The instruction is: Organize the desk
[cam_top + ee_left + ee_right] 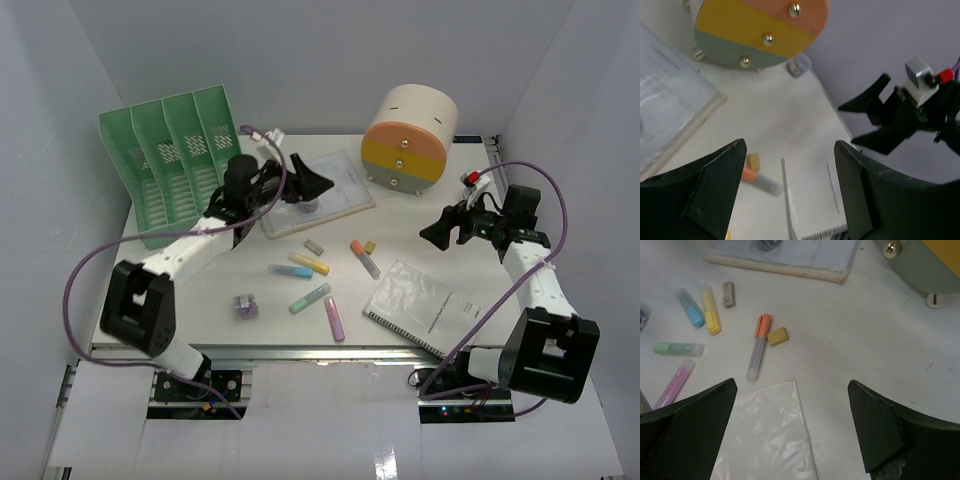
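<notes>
The white desk (200, 300) holds scattered stationery. My left gripper (310, 185) is open and empty above a clipboard with papers (345, 195); in its own view (790, 150) it looks over the desk toward a spiral notebook (815, 200). My right gripper (440, 232) is open and empty, hovering above the bare desk at the notebook's far corner (765, 435), with its jaws (792, 390) wide apart. An orange-capped highlighter (364, 257) and a yellow eraser (369, 246) lie between the two grippers, and both show in the right wrist view.
A green file rack (175, 160) stands at the back left and a round drawer unit (410, 135) at the back right. Yellow (310, 264), blue (290, 271), green (310, 298) and pink (334, 318) highlighters, a grey eraser (314, 245) and binder clips (245, 305) lie mid-desk.
</notes>
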